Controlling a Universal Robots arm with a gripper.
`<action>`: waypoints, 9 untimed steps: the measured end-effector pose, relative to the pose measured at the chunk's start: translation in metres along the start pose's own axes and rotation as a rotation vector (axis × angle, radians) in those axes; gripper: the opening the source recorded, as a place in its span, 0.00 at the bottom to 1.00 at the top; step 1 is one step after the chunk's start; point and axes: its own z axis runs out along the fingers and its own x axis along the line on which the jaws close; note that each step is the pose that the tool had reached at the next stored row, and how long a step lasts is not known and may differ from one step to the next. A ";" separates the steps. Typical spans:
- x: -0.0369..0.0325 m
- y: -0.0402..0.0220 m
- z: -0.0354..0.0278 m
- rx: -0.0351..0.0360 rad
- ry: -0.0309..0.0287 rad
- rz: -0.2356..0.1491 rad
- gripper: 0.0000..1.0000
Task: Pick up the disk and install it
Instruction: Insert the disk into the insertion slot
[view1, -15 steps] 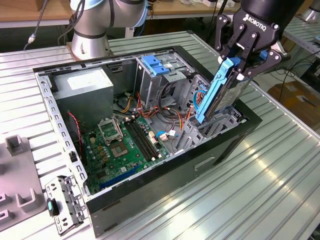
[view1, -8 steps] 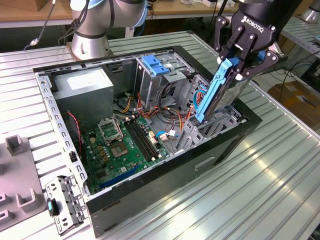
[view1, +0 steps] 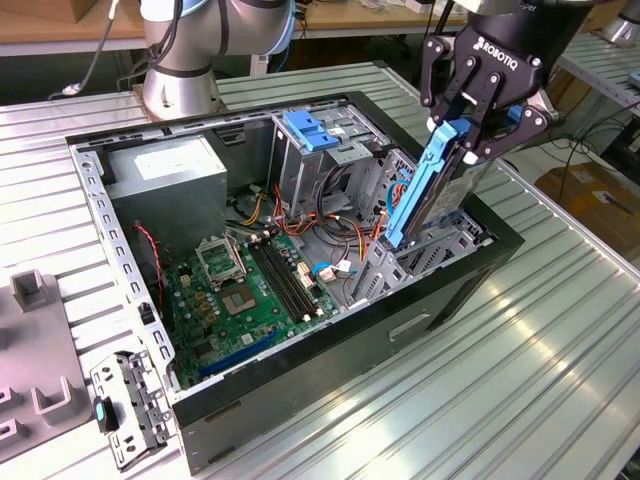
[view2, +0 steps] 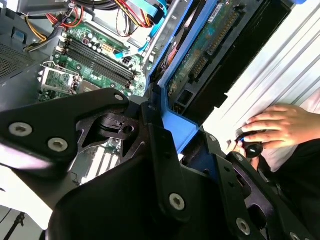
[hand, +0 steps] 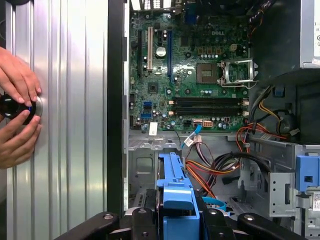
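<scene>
"Blue plastic is running along the edge of the disk (view1: 428, 185). Where is it sitting?"

"It is hanging in the gripper (view1: 470, 130), whose fingers are clamping it from both sides. It is standing steeply tilted, with its lower end dipping into the metal bay (view1: 450, 240) at the corner of the computer case (view1: 440, 300) on the exterior view's right."

"Is it lying flat in there?"

"No, most of it is sticking up above the case rim (the upper end is sitting between the fingers)."

"What is lying around it?"

"The motherboard (view1: 240, 290) is lying on the case floor. A grey metal box (view1: 165, 170) is sitting in the far corner, and a metal cage with a blue handle (view1: 308, 130) is standing between that box and the bay."

"Anything outside the case?"

"In the first wrist view a person's hands (hand: 17, 75) are resting on a black knob (hand: 15, 107) on the ribbed metal table (hand: 70, 125), apart from the case."
</scene>
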 end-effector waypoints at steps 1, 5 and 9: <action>-0.0005 0.0002 0.0002 0.0000 -0.0002 0.000 0.37; -0.0016 0.0009 0.0013 0.0001 -0.0003 0.001 0.37; -0.0037 0.0009 0.0033 -0.0002 -0.0003 0.020 0.37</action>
